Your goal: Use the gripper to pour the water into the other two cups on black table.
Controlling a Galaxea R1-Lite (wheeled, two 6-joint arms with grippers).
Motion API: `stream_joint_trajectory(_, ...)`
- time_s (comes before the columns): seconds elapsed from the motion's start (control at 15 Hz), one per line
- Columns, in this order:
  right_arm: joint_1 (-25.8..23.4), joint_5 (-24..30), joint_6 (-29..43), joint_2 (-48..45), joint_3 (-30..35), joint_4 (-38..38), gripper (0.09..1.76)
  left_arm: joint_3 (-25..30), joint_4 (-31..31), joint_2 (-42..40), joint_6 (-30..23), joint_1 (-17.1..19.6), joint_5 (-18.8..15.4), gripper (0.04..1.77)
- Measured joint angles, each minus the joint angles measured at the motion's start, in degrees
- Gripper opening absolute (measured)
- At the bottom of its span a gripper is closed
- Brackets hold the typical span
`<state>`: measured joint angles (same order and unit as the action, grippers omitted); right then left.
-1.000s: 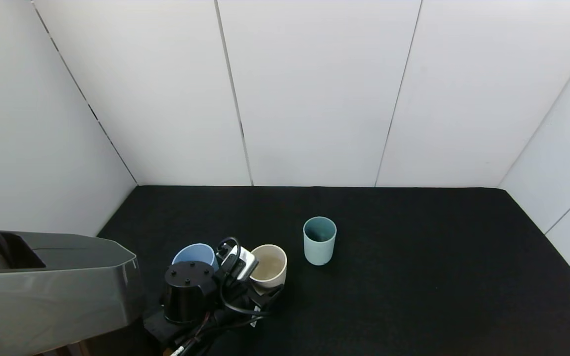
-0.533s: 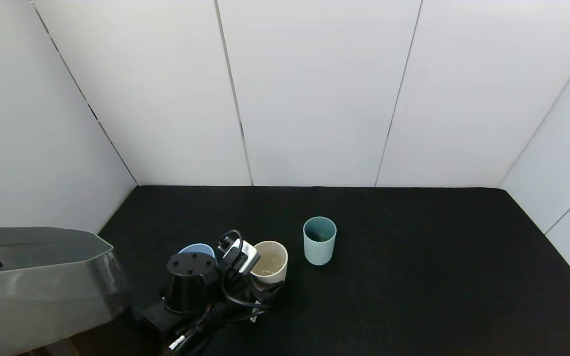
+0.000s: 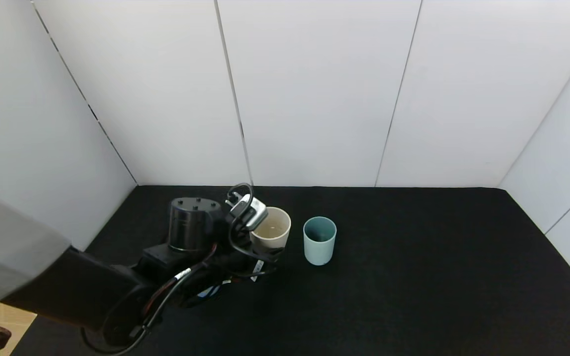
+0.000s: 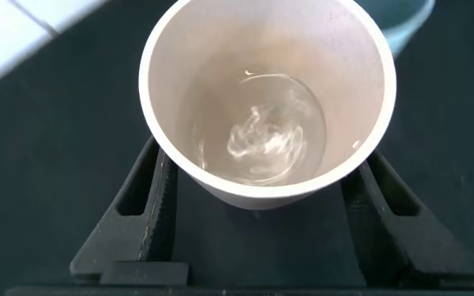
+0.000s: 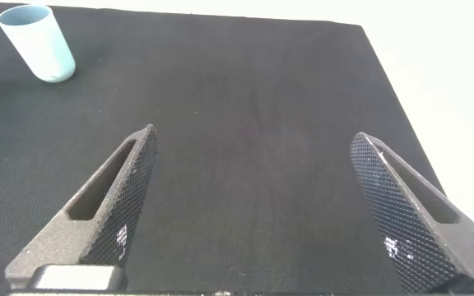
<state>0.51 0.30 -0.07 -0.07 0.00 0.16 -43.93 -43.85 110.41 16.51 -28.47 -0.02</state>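
My left gripper [image 3: 267, 247] is shut on the beige cream-rimmed cup [image 3: 271, 228] and holds it upright above the black table [image 3: 413, 277], just left of the pale teal-green cup [image 3: 319, 241]. In the left wrist view the fingers [image 4: 151, 205] clamp the beige cup [image 4: 360, 99] on both sides, and the water [image 4: 262, 140] swirls in its bottom. A pale blue-green rim [image 4: 406, 20] shows beyond it. The light blue cup is hidden under my left arm. My right gripper [image 5: 253, 214] is open and empty over bare table, with the teal-green cup [image 5: 38, 43] far off.
White panel walls close the table at the back and on both sides. My left arm and its looped cables [image 3: 166, 291] lie across the table's front left part.
My left gripper has lifted the beige cup off the table and carried it up and back, closer to the teal-green cup. The arm now covers the light blue cup.
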Motion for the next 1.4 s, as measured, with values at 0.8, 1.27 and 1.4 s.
stream_joint_trajectory(0.8, 0.0, 0.0, 0.0, 0.0, 0.0, 0.0, 1.71, -21.7, 25.4, -1.0, 17.9, 0.5, 3.7, 1.19)
stream_joint_trajectory(1.27, 0.0, 0.0, 0.0, 0.0, 0.0, 0.0, 1.71, -27.5, 33.7, 0.1, 26.6, -1.5, 8.2, 1.19)
stream_joint_trajectory(1.4, 0.0, 0.0, 0.0, 0.0, 0.0, 0.0, 1.71, -28.6, 33.8, 0.9, 28.1, -2.8, 9.9, 1.19)
